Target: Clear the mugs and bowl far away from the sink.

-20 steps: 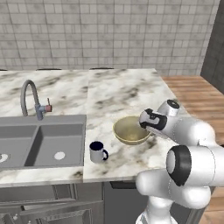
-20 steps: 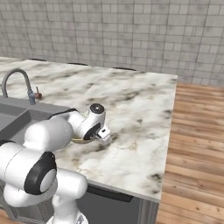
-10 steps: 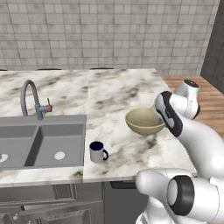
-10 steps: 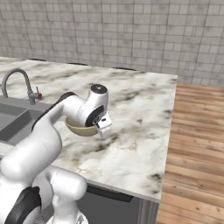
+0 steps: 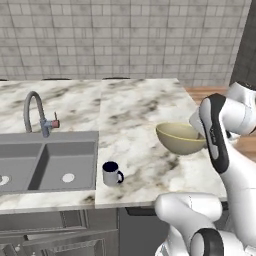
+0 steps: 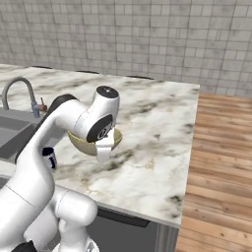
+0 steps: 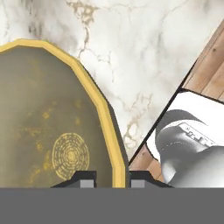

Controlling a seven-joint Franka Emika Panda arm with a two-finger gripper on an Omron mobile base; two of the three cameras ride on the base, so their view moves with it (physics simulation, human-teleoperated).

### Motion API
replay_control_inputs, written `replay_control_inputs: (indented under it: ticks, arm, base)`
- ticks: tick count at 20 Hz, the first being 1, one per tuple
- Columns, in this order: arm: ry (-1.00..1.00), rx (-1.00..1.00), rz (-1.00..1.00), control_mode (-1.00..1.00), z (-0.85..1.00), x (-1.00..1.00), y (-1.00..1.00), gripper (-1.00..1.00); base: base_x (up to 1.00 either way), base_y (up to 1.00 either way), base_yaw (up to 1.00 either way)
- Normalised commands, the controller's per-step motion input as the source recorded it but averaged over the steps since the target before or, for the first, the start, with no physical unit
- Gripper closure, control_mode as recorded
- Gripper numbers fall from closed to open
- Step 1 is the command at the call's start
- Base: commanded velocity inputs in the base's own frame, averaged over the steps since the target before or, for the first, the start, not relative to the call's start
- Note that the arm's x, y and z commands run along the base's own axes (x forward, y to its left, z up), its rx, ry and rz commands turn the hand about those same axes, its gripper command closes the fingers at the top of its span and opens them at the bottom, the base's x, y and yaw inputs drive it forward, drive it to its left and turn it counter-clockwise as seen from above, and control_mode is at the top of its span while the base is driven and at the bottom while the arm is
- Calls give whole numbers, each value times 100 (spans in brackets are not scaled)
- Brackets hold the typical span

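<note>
**Bowl gripped by its rim, carried away from the sink**

Nearest the hand camera, the gripper point(image 7: 112, 177) is pinching the bowl's yellow rim, one dark finger point(image 7: 85, 178) sitting inside the wall and the other outside, so the fingers are closed on the bowl point(image 7: 48, 118) itself. Gripping the thin edge looks like the only sensible hold, since the bowl is far wider than the jaws could span.

Over the marble counter point(image 5: 135, 115), the bowl point(image 5: 180, 138) is hanging clear of the surface, tilted slightly, toward the right-hand end of the worktop by the wooden floor point(image 6: 221, 162). From the right base camera the arm is wrapping in front of the bowl point(image 6: 83, 143), hiding most of it. This position is serving the task: the bowl is being held well apart from the sink.

Closer to the front edge, one mug point(image 5: 112, 173) is standing upright just beside the sink's right basin, handle pointing right; it is waiting its turn, by my reading.

Farther left, the sink point(image 5: 45, 162) is lying with its arched tap point(image 5: 36, 112) behind the basins, and the tiled wall point(image 5: 125, 40) is closing the scene at the back.
</note>
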Motion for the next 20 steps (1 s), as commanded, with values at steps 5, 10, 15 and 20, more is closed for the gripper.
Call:
replay_control_inputs:
  ticks: [5, 10, 15, 20]
  arm:
    - [-23, -12, -19, -100, 39, -58, -1, 100]
    - [-5, 0, -15, -100, 20, -57, 0, 100]
    - [5, 0, -6, 100, 0, -4, -8, 100]
    - [0, 0, 0, 100, 0, 0, 0, 100]
  base:
    - [0, 0, 0]
    - [0, 0, 0]
    - [-2, -63, -49]
    - [0, -15, -97]
